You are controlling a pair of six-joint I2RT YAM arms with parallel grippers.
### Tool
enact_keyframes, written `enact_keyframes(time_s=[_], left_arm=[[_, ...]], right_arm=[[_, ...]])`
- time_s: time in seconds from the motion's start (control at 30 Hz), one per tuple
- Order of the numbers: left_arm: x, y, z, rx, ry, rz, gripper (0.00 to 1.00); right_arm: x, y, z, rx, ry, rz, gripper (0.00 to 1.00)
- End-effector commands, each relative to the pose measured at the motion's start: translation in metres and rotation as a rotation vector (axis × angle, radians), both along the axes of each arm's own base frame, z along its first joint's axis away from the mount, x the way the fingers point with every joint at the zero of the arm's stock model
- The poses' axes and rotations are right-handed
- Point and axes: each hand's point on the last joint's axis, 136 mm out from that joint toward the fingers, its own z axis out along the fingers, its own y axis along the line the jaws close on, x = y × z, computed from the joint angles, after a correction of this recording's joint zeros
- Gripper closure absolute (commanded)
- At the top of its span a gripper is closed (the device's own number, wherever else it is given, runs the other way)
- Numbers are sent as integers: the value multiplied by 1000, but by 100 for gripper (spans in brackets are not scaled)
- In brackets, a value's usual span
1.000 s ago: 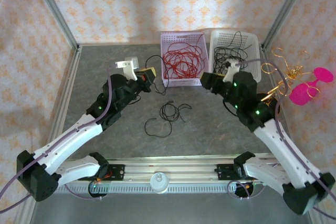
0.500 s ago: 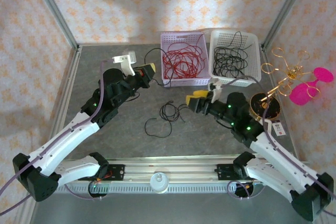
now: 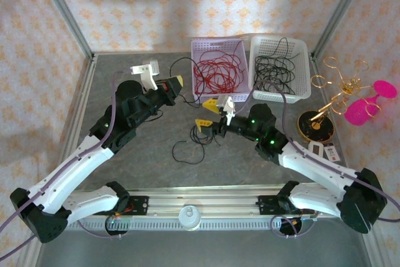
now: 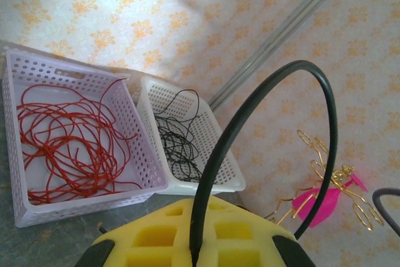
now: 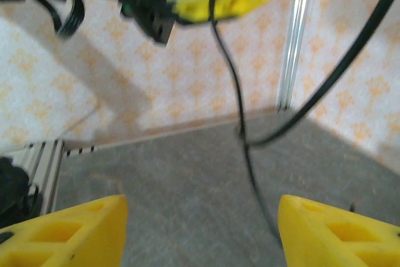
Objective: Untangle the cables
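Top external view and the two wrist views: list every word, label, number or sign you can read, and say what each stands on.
No text is legible.
White tag beside the black round stand: dark print, too small to read.
Wallpaper: orange ornaments, no letters.

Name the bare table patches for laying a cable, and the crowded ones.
Bare: the far-left corner between frame rail and lilac basket; the near strip between loose black cables and base rail. Crowded: the centre around the right gripper, and the right side by the gold wire stand.
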Motion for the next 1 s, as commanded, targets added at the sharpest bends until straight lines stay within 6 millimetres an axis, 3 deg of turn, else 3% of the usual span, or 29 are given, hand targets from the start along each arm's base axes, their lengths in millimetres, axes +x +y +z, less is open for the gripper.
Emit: enact_keyframes(time_s=[0.0, 0.2, 0.33, 0.43, 0.57, 0.8, 0.97], left_arm=[[-7, 5, 13, -36, -19, -4, 100], [-9, 0, 22, -40, -32, -34, 100], [-11, 2, 25, -29, -33, -30, 100], [-13, 5, 27, -28, -36, -25, 100], [-15, 7, 33, -23, -47, -19, 100], [-12, 8, 48, 10, -87, -12, 100], [-10, 8, 62, 21, -131, -5, 100]], right_arm=[[-9, 9, 43, 138, -84, 83, 36], [10, 32, -3, -38, -114, 81, 37], [24, 40, -19, -134, -156, 87, 40], [35, 45, -34, -179, -132, 102, 49], [39, 50, -54, -201, -82, 135, 72], [27, 52, -79, -178, 55, 191, 84], [25, 50, -99, -134, 255, 176, 93]])
